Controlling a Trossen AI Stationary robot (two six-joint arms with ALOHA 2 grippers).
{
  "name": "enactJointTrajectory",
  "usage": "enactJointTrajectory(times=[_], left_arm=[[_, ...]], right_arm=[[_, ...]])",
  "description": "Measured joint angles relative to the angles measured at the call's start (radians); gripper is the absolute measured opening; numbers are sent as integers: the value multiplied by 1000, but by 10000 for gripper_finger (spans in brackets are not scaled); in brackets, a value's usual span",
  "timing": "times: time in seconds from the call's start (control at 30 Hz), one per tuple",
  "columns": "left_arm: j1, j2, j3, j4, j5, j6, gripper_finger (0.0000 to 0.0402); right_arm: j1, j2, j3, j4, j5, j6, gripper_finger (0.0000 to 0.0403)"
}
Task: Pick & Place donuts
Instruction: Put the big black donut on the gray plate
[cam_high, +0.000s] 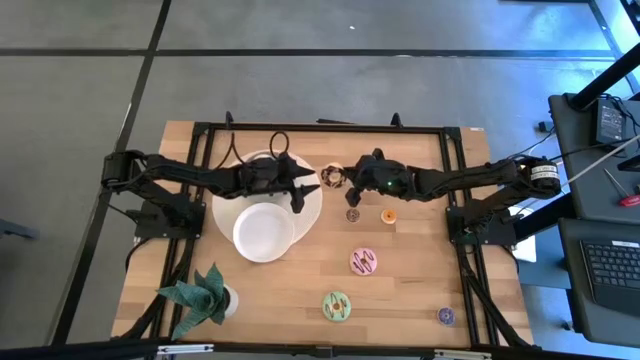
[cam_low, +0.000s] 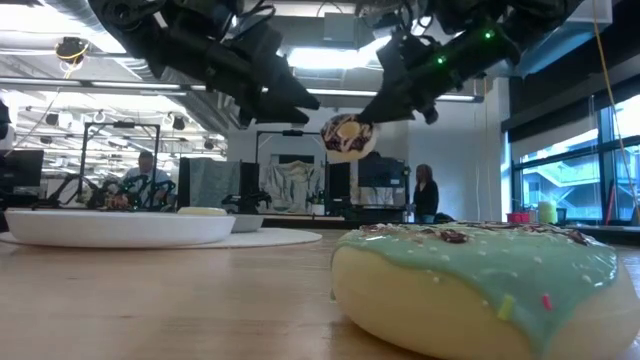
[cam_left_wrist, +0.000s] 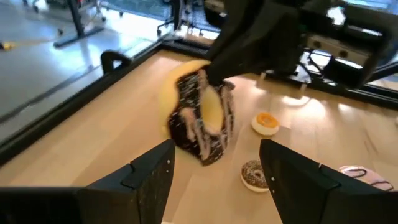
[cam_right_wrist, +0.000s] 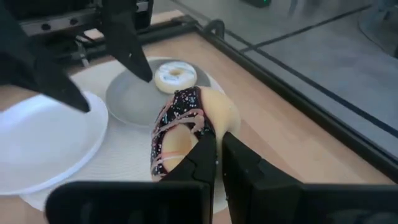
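My right gripper (cam_right_wrist: 216, 152) is clamped on the edge of a chocolate donut (cam_right_wrist: 180, 127), holding it on edge in the air beside the plates (cam_high: 262, 236). My worry is that thin pinch: with so little of the ring between the fingers, it may twist or slip out and roll across the table (cam_high: 400, 290). The left gripper (cam_left_wrist: 214, 171) hangs close by with fingers apart, facing the donut, and the two arms could knock each other. From above, the arms cover much of the plates, so I cannot see what lies there; the right wrist view shows one white-iced donut (cam_right_wrist: 175, 75) in a grey dish (cam_right_wrist: 124, 99).
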Motion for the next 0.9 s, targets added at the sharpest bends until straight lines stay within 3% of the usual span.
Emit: enactJointTrajectory(times=[0.4, 0.9], left_arm=[[-15, 0, 0, 15, -135, -27, 231], [-16, 0, 0, 74, -139, -51, 231]], right_arm=[[8, 0, 2, 156, -24, -46, 22], [10, 0, 2, 187, -64, -49, 22]])
